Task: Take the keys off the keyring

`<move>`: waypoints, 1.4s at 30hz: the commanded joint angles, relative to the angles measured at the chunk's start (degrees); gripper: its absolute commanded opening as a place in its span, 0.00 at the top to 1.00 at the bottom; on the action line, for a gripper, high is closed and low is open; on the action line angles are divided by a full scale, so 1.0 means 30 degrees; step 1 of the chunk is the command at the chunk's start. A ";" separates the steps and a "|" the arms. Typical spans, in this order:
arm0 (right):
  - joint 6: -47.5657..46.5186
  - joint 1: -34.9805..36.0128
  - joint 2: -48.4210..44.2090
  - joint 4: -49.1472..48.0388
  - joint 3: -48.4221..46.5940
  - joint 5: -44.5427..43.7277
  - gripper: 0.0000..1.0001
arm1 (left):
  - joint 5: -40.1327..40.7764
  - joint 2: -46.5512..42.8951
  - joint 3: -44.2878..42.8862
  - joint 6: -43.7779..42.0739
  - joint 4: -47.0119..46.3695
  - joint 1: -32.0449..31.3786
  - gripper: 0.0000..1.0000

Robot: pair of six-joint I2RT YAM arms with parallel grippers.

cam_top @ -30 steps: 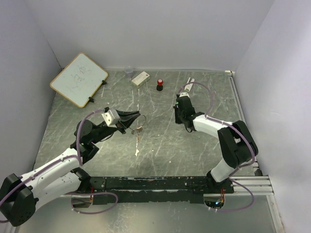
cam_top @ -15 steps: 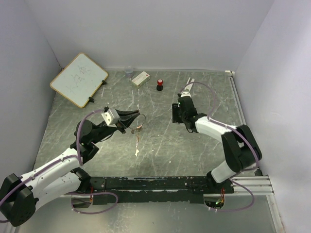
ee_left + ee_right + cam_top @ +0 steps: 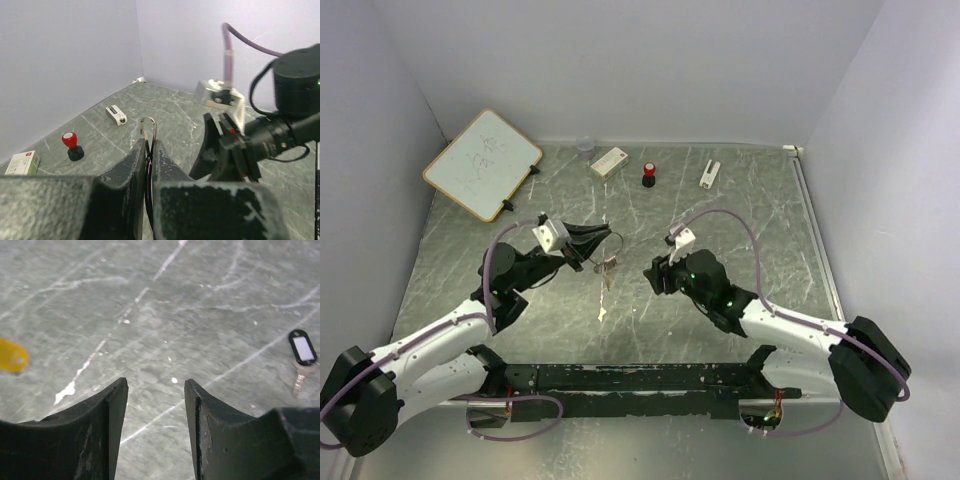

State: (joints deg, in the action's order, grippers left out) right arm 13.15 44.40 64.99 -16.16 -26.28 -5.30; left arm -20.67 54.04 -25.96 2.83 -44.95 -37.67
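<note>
On a scratched grey table walled in pale lilac, a whiteboard, a box and a red-topped knob sat far back. The left gripper pinched the keyring aloft, keys dangling. The right gripper, fingers apart, faced them nearby.

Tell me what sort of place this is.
Probably a lab robot test cell: plain walls box in a grey marbled table, the left arm and right arm are mounted on a black rail, and props like a whiteboard lie about.
</note>
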 commanded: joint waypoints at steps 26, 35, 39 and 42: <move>-0.3240 0.5973 0.3119 -0.9820 -0.0234 -0.3411 0.51 | 0.2802 0.0890 -0.0518 0.2873 -0.3939 -0.0070 0.93; -0.3918 0.5972 0.4170 -1.0519 -0.0974 -0.3792 0.52 | 0.2726 0.1100 -0.0166 0.3529 -0.4494 -0.0064 0.93; -0.3916 0.5971 0.4466 -1.0803 -0.1038 -0.3781 0.59 | 0.2863 0.1105 -0.0072 0.3546 -0.4528 -0.0068 0.93; -0.3800 0.5999 0.4306 -1.0651 -0.0975 -0.3720 0.70 | 0.3029 0.1011 0.0001 0.3419 -0.4490 -0.0069 0.93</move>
State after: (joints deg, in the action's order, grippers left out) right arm 2.20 62.04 78.15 -46.04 -28.18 -15.86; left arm -13.13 57.45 -26.44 12.49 -54.78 -37.67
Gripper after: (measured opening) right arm 0.357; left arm 0.147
